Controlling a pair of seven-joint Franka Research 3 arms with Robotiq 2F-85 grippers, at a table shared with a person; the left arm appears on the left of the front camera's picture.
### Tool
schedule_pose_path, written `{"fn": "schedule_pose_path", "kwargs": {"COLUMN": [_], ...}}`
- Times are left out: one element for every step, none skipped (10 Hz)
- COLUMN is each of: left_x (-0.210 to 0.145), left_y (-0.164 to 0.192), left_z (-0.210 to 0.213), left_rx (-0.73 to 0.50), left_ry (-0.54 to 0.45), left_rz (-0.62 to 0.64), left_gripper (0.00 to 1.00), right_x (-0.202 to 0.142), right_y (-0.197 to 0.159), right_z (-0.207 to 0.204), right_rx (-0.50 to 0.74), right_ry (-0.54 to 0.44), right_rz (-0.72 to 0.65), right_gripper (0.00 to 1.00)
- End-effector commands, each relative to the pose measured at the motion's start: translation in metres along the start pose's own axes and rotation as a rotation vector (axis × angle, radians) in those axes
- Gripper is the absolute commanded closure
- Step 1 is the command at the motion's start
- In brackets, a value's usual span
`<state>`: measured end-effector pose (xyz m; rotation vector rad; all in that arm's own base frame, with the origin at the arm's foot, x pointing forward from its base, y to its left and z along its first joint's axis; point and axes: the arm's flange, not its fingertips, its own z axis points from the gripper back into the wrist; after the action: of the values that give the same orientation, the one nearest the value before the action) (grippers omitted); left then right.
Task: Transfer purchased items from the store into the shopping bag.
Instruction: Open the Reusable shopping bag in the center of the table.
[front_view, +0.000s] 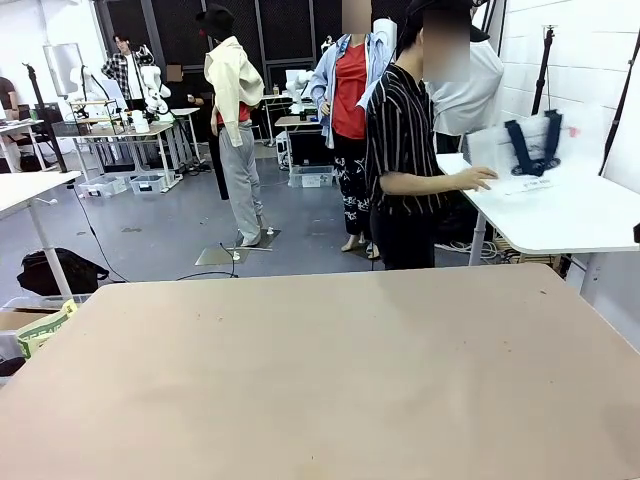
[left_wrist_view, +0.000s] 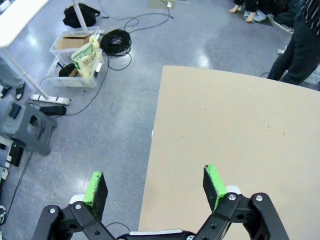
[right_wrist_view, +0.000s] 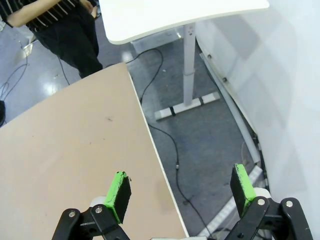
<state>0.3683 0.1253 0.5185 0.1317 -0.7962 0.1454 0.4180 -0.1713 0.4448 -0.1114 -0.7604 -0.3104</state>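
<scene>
The shopping bag (front_view: 522, 150), translucent white with navy handles, stands on a white side table (front_view: 570, 215) at the right, beyond the brown table (front_view: 330, 370). A person in a striped shirt stands at the far side with a hand (front_view: 478, 178) on the bag. The store is out of view. In the left wrist view my left gripper (left_wrist_view: 156, 186) hangs open over the brown table's left edge, nothing between its green pads. The right wrist view has my right gripper (right_wrist_view: 181, 188) open over the table's right edge, also holding nothing.
Left of the brown table, the floor holds clear bins (left_wrist_view: 75, 60), a cable coil (left_wrist_view: 116, 41), a power strip and a grey step stool (left_wrist_view: 30, 131). To the right are the white table's leg (right_wrist_view: 188, 65), floor cables and a white wall (right_wrist_view: 280, 80).
</scene>
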Motion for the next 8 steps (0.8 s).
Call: {"fn": "schedule_pose_path", "kwargs": {"left_x": [-0.001,-0.001,-0.001,-0.001,-0.001,-0.001,-0.001,-0.001], "left_y": [-0.0011,-0.0011,-0.0011,-0.0011,-0.0011,-0.0011,-0.0011,-0.0011], "left_z": [-0.0001,-0.0001,-0.0001,-0.0001,-0.0001,-0.0001,-0.0001,-0.0001], "left_rx": [0.003,0.003,0.003,0.003,0.003,0.003,0.003,0.003], "left_ry": [0.008,0.008,0.008,0.008,0.008,0.008,0.008,0.008], "left_rz": [-0.012,-0.012,-0.012,-0.012,-0.012,-0.012,-0.012,-0.012], "left_gripper": [0.0,0.0,0.0,0.0,0.0,0.0,0.0,0.0], "right_x": [0.0009,0.0009,0.0009,0.0009,0.0009,0.0009,0.0009,0.0009], "right_y": [-0.0014,-0.0014,-0.0014,-0.0014,-0.0014,-0.0014,-0.0014,-0.0014], "right_z": [-0.001,-0.001,-0.001,-0.001,-0.001,-0.001,-0.001,-0.001], "right_rx": [-0.001,-0.001,-0.001,-0.001,-0.001,-0.001,-0.001,-0.001], "right_ry": [0.007,0.007,0.007,0.007,0.007,0.007,0.007,0.007], "right_rz": [0.001,0.001,0.001,0.001,0.001,0.001,0.001,0.001], "right_gripper": [0.0,0.0,0.0,0.0,0.0,0.0,0.0,0.0]}}
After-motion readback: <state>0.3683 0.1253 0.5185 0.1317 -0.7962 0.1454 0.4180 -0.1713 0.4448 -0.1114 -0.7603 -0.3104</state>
